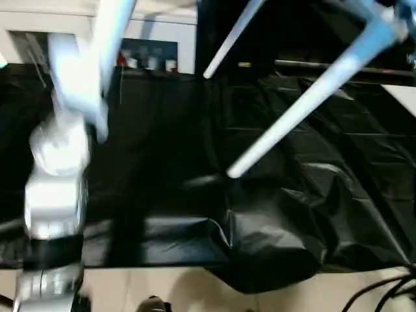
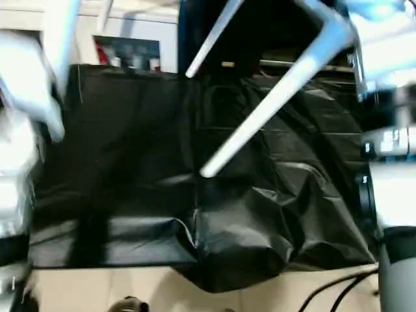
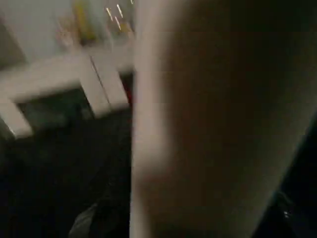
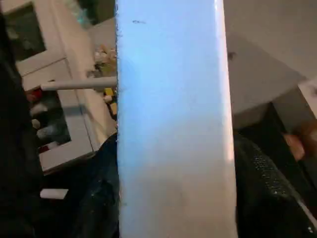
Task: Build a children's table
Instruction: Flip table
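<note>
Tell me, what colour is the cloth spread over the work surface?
Black, glossy and creased; the cloth shows best in the left eye view, under the white table legs.

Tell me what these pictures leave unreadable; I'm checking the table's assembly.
- White plastic tabletop: cut off by the head views' top edge.
- Long white tapered leg: its socket joint is smeared by motion blur.
- Left wrist view: a blurred pale surface up close hides the scene.
</note>
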Tool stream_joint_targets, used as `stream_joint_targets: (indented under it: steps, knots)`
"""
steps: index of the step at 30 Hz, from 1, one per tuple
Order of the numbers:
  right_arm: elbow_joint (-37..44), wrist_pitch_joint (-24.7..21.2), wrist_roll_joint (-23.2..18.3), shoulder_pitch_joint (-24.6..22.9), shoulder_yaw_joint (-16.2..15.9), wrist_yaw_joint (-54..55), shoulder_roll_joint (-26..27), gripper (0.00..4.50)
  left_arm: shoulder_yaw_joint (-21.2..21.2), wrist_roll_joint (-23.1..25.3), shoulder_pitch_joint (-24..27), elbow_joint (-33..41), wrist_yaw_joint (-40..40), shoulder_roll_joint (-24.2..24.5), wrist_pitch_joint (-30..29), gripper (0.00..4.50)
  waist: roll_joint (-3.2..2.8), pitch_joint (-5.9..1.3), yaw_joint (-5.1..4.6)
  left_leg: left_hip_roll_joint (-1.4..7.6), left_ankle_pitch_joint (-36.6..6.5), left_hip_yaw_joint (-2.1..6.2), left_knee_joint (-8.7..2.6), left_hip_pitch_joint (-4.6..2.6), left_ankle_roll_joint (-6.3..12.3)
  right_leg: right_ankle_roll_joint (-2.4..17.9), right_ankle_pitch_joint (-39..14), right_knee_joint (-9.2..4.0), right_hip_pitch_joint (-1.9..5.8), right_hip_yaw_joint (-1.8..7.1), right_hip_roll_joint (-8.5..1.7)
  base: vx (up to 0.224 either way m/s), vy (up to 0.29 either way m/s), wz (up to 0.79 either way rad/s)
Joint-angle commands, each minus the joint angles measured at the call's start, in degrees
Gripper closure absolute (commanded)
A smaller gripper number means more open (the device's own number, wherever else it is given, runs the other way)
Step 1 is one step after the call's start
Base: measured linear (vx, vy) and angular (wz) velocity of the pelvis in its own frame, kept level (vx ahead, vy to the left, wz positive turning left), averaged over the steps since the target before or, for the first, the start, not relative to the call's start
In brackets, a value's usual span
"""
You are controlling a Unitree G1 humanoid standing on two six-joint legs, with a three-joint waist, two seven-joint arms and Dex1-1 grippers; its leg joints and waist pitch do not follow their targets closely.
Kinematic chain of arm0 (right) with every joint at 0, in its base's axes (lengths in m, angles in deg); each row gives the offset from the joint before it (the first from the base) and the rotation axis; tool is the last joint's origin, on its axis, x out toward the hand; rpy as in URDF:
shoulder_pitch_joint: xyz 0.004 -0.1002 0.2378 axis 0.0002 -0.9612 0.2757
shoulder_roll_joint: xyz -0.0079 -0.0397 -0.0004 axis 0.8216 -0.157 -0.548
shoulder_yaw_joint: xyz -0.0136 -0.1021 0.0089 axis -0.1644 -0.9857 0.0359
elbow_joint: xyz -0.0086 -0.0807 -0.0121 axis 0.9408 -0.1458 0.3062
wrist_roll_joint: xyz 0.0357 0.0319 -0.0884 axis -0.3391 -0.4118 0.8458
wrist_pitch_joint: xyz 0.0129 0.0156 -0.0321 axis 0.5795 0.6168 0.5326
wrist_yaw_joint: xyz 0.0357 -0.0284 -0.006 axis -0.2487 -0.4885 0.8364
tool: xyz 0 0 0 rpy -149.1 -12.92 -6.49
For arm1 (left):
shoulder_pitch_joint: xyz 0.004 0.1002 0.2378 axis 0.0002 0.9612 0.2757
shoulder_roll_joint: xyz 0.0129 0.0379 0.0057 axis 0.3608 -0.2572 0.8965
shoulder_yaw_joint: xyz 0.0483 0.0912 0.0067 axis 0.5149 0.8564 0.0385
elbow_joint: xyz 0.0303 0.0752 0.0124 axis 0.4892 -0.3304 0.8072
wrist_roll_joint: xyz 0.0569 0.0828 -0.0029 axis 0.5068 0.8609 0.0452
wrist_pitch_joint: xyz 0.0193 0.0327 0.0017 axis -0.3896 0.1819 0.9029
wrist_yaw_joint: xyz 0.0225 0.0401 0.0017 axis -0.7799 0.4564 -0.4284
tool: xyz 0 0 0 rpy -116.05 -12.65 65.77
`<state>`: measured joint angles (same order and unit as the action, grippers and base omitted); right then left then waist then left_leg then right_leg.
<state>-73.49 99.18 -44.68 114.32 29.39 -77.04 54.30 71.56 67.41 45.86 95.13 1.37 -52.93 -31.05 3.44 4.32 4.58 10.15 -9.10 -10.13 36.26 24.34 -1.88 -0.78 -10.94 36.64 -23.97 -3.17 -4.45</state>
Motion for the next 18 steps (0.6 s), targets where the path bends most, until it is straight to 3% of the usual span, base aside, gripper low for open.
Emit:
stream_joint_targets:
  steps: [1,3,4,7,11,12,13,14,15,16,18]
  knots:
    - [-2.78,0.57,0.85,1.22,-1.47,-2.81,0.41,2.11,1.14,0.53,-0.73,1.09,0.09,0.55,-0.50,2.65,-1.14,-4.03,-1.00,2.82,-33.42,2.41,-5.28,-2.56,-4.65,7.69,-23.01,-5.11,0.59,1.47,-2.86,0.000,0.000,0.00]
    - [-4.82,1.64,1.25,2.94,-1.98,-3.03,1.12,2.11,0.97,0.70,0.20,1.37,0.36,0.68,-0.96,2.73,-1.03,-3.85,-0.91,2.78,-34.28,2.09,-4.96,-3.13,-4.27,8.75,-22.41,-5.39,0.05,1.56,-3.05,0.000,0.000,0.00]
    - [-7.22,2.88,1.51,4.57,-2.35,-3.54,1.96,2.11,1.08,1.37,0.94,1.84,0.20,0.77,-1.55,2.85,-0.77,-3.67,-0.91,2.74,-34.52,2.07,-4.88,-3.09,-4.14,8.58,-23.97,-5.58,0.12,1.55,-3.28,0.000,0.000,0.00]
    - [-11.63,5.72,3.19,7.07,-3.50,-3.77,3.80,2.11,2.43,2.46,2.59,2.00,-0.25,1.53,-1.91,3.07,-0.98,-3.50,-1.06,2.81,-35.80,2.31,-4.95,-3.03,-4.78,7.88,-26.15,-5.73,0.03,1.50,-3.44,0.000,0.000,0.00]
    - [-14.13,7.59,4.18,8.40,-4.10,-4.02,5.18,2.11,2.77,2.23,3.17,2.19,0.04,1.44,-1.98,3.25,-0.76,-3.32,-1.29,2.79,-39.00,2.44,-4.88,-3.49,-5.35,7.20,-28.11,-6.00,-0.45,1.27,-3.29,0.000,0.000,0.00]
    - [-14.46,7.89,4.28,8.60,-4.25,-4.22,5.51,1.88,2.67,2.03,3.16,2.16,0.12,1.33,-1.97,3.25,-0.92,-3.20,-1.33,2.77,-39.70,2.50,-4.92,-3.62,-5.48,6.95,-28.29,-6.14,-0.55,1.21,-3.21,0.000,0.000,0.00]
    - [-14.72,8.20,4.25,8.80,-4.33,-4.43,6.01,1.75,2.37,1.84,3.12,1.98,0.41,1.09,-1.60,3.25,-0.71,-3.16,-1.54,2.76,-40.34,2.57,-4.90,-3.64,-5.61,6.67,-28.72,-6.16,-0.59,1.11,-3.20,0.000,0.000,0.00]
    - [-15.27,8.75,4.26,9.08,-4.47,-4.71,6.58,1.65,1.98,1.64,3.12,1.69,0.76,0.81,-1.11,3.26,-0.69,-3.20,-1.78,2.76,-40.77,2.69,-4.99,-3.51,-5.77,6.62,-28.67,-6.09,-0.46,1.02,-3.20,0.000,0.000,0.00]
    - [-15.53,9.48,4.33,9.10,-4.84,-5.42,7.27,1.62,1.34,1.29,3.24,1.00,1.26,0.36,-0.21,3.27,0.19,-3.19,-2.17,2.77,-40.60,2.58,-4.98,-3.36,-5.48,6.46,-29.10,-6.23,-0.41,0.94,-3.17,0.000,0.000,0.00]
    - [-15.98,10.07,4.45,9.15,-4.99,-5.90,7.61,1.52,0.96,1.01,3.44,0.70,1.49,0.16,0.16,3.28,-0.13,-3.13,-2.19,2.76,-40.08,2.83,-5.04,-3.15,-5.44,6.34,-29.85,-6.15,-0.12,0.92,-3.49,0.000,0.000,0.00]
    - [-16.56,11.40,4.57,8.88,-5.12,-6.95,8.43,1.28,0.09,-0.03,4.42,0.20,1.53,-0.27,1.74,3.28,0.13,-3.27,-2.46,2.82,-38.70,2.88,-5.21,-2.64,-5.51,6.51,-29.05,-5.88,0.20,1.09,-3.66,0.000,0.000,0.00]
